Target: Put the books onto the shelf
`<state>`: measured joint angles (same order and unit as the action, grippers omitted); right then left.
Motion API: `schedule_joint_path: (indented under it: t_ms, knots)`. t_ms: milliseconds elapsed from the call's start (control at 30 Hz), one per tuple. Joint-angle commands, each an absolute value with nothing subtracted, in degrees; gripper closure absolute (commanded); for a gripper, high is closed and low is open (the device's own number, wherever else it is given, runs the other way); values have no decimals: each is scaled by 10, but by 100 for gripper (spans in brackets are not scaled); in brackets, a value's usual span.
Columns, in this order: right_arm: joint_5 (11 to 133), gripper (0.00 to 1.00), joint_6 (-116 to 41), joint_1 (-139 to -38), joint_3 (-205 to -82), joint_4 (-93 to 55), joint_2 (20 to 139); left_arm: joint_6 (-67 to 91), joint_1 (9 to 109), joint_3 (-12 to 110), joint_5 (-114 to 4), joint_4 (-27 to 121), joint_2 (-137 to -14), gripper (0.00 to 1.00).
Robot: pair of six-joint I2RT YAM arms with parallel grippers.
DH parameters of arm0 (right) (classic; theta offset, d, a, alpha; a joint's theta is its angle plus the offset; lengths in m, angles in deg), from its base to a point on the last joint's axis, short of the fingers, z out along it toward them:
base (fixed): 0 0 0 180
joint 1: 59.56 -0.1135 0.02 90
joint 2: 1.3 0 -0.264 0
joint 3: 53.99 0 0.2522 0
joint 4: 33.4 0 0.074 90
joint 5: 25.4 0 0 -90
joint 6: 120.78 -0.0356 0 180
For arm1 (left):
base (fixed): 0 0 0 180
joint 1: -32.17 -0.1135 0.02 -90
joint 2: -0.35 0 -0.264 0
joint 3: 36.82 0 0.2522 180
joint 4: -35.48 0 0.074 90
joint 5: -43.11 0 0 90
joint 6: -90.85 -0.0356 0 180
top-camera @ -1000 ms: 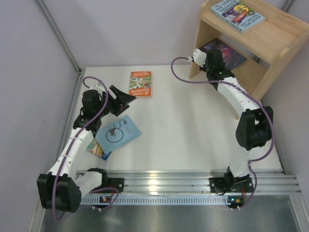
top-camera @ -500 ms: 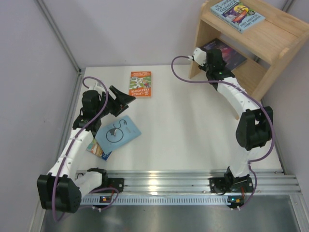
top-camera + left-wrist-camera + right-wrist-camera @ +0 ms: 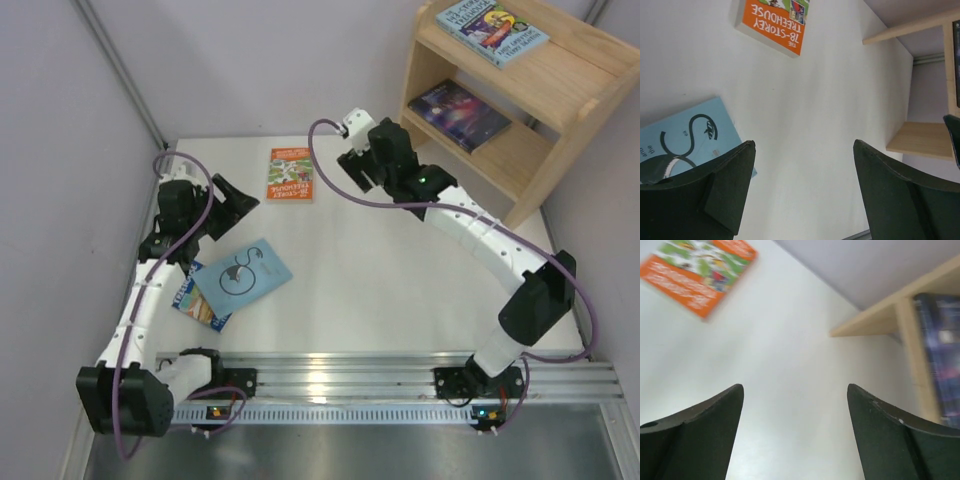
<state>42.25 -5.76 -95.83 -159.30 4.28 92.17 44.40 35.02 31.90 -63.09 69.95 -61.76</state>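
The wooden shelf (image 3: 560, 75) stands at the back right. A colourful blue book (image 3: 492, 30) lies on its top tier and the dark purple galaxy book (image 3: 459, 114) on its lower tier. On the table lie the orange book (image 3: 291, 174), the light-blue book (image 3: 242, 275) and, partly under it, another colourful blue book (image 3: 195, 300). My left gripper (image 3: 238, 198) hangs open above the light-blue book (image 3: 685, 140), short of the orange book (image 3: 775, 22). My right gripper (image 3: 352, 163) is open and empty between the shelf (image 3: 880, 315) and the orange book (image 3: 700, 275); the purple book (image 3: 940, 350) shows at its right.
A grey wall runs close along the table's left side and back. The shelf's slanted side panel (image 3: 415, 85) stands just right of the right wrist. The metal rail (image 3: 350, 375) with both arm bases runs along the near edge.
The right gripper let go of the purple book, opened, and drew back left out of the shelf's lower tier to over the table. The left arm shifted slightly left.
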Motion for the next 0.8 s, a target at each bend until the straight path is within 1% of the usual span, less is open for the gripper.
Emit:
schedule_joint_path:
  t_ms: [0, 67, 100, 133, 167, 267, 300, 367, 400, 467, 500, 600, 633, 767]
  knots:
    - [488, 16, -409, -988, -1591, 78, 918, 430, 326, 316, -597, 729, -593, 15]
    - [523, 14, -530, -990, -1546, 47, 927, 437, 310, 299, -600, 732, -587, 15]
    - [571, 14, -622, -995, -1525, 24, 931, 438, 302, 293, -597, 737, -586, 16]
    - [588, 13, -665, -1000, -1480, -3, 938, 440, 299, 282, -594, 743, -586, 16]
    - [610, 13, -742, -1012, -1459, -66, 942, 444, 293, 274, -592, 744, -585, 16]
    - [629, 14, -865, -1027, -1397, -140, 969, 458, 280, 248, -581, 756, -578, 17]
    - [641, 15, -934, -1038, -1379, -165, 977, 459, 273, 238, -575, 758, -571, 17]
    - [638, 15, -1002, -1057, -1318, -221, 979, 459, 269, 229, -553, 760, -561, 16]
    - [635, 15, -1058, -1081, -1302, -278, 982, 458, 265, 225, -550, 757, -557, 15]
    - [626, 15, -1115, -1117, -1268, -333, 996, 454, 263, 222, -548, 769, -561, 15]
    - [613, 15, -1173, -1128, -1257, -348, 1006, 454, 257, 224, -549, 772, -567, 15]
    - [578, 15, -1251, -1174, -1227, -411, 1026, 449, 252, 228, -544, 788, -568, 15]
    - [568, 15, -1253, -1183, -1229, -421, 1040, 447, 251, 231, -539, 794, -565, 15]
    - [524, 17, -1284, -1220, -1250, -423, 1065, 439, 250, 242, -512, 811, -545, 15]
